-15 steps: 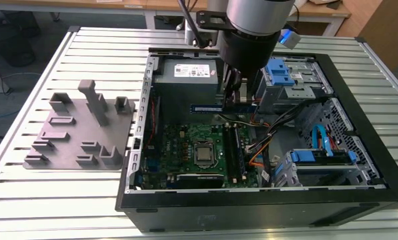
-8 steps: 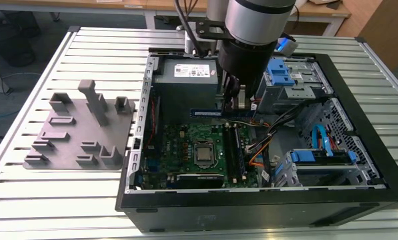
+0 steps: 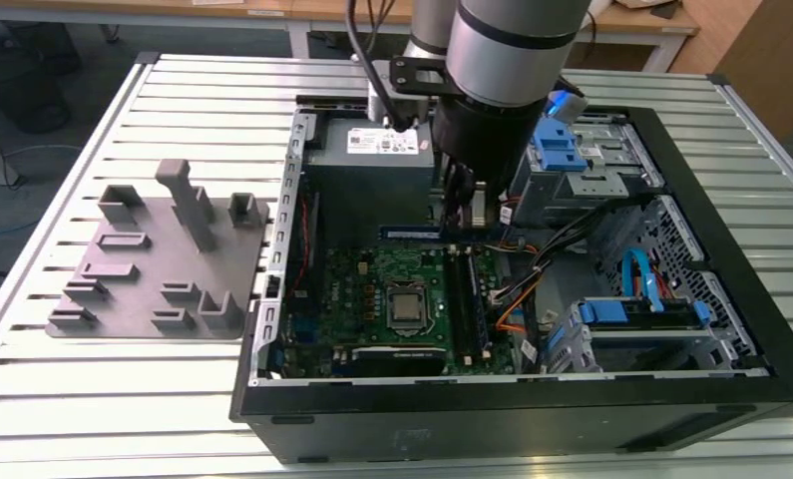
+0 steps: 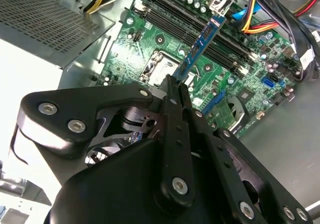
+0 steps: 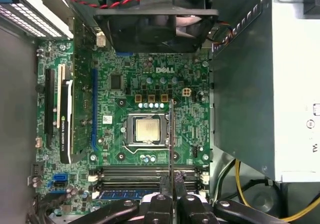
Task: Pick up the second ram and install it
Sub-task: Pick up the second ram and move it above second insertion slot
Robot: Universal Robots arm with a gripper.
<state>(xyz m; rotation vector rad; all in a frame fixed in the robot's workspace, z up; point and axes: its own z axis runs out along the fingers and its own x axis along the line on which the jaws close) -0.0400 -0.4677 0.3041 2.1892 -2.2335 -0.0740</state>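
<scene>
Open computer case [image 3: 503,404] holds one green motherboard [image 3: 369,284], one power supply [image 3: 369,170]; my gripper [image 4: 177,86] pinched narrow on long upper edge of second ram [image 4: 197,48]; stick reaches out over motherboard's memory slots [image 4: 170,21], contact unclear; one stick held; one grey fixture plate [image 3: 130,284] outside case, exterior view's left.

The second ram [image 4: 198,47] hangs over the motherboard [image 3: 369,279] inside the computer case [image 3: 503,424] on the table [image 3: 104,399].

Second ram [image 4: 199,47] upper edge partly hidden inside pincer [image 4: 176,83].
</scene>
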